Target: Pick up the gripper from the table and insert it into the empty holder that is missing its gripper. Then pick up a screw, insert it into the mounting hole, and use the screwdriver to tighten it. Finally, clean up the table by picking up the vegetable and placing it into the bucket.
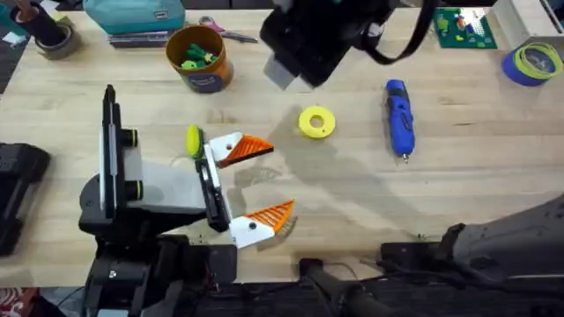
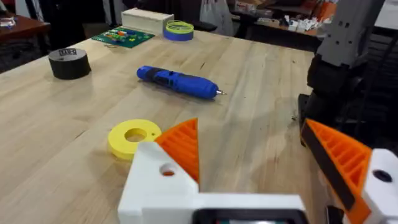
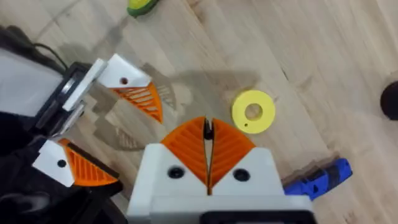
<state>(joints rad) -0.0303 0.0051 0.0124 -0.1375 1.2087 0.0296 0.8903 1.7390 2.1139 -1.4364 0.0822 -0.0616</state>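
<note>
At the back, right of centre, black tape roll (image 1: 53, 37), out of the way. Left gripper (image 1: 278, 176) lies low over the surface (image 1: 458, 194), jaws wide, holding nothing. Both its white mounts (image 1: 249, 231) carry orange fingers (image 1: 251, 148), so insertion looks done; screw step likely in hand. Can't tell which mount hole is still empty. Vegetable (image 1: 192, 139) sits on the surface just beside the far mount, not yet binned. Bucket (image 1: 198, 57) is behind it, upright, green bits inside. Yellow disc (image 1: 316, 121) lies mid-surface, near the left jaws. Right gripper (image 3: 208, 134) hovers over the disc and the left fingers, jaws pressed together; a small dark bit at the tips, can't tell if it's a screw. Next: line the tips up on a mount hole; the tight angle and the disc crowd the approach. Screwdriver (image 1: 398, 117) lies untouched to the right. Blue tape roll (image 1: 533, 63) far right.
</note>
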